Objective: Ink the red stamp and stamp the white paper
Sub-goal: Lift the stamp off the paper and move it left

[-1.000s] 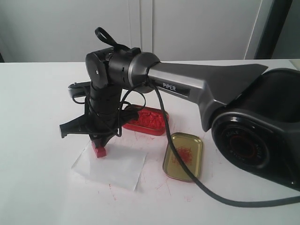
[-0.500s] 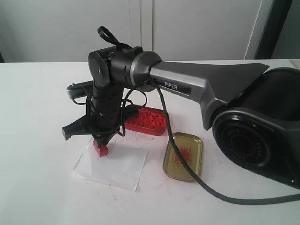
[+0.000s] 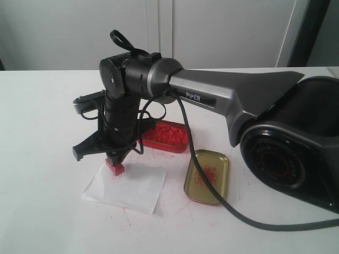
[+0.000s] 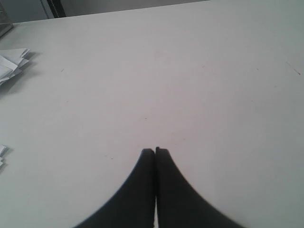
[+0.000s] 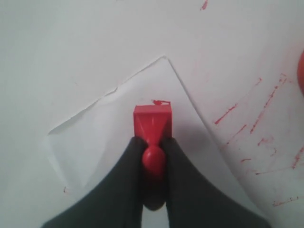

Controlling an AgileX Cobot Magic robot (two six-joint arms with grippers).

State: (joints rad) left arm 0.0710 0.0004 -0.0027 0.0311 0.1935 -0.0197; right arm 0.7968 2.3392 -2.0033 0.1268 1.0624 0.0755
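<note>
My right gripper (image 3: 115,157) (image 5: 153,142) is shut on the thin handle of the red stamp (image 3: 115,167) (image 5: 152,122). The stamp's square base hangs just over the far left corner of the white paper (image 3: 130,186) (image 5: 99,135); whether it touches the sheet I cannot tell. A small red mark shows on the paper at the base's far edge in the right wrist view. The left gripper (image 4: 155,151) is shut with nothing in it, above bare white tabletop, and does not show in the exterior view.
The red oval tin of ink paste (image 3: 165,136) sits just behind the paper. Its gold lid (image 3: 207,175) with red smears lies right of the paper. Red ink streaks (image 5: 237,118) mark the tabletop. Folded white papers (image 4: 10,64) lie at the edge of the left wrist view.
The right gripper has shifted slightly right and back over the paper's corner with the stamp in it. The paper has stayed in place.
</note>
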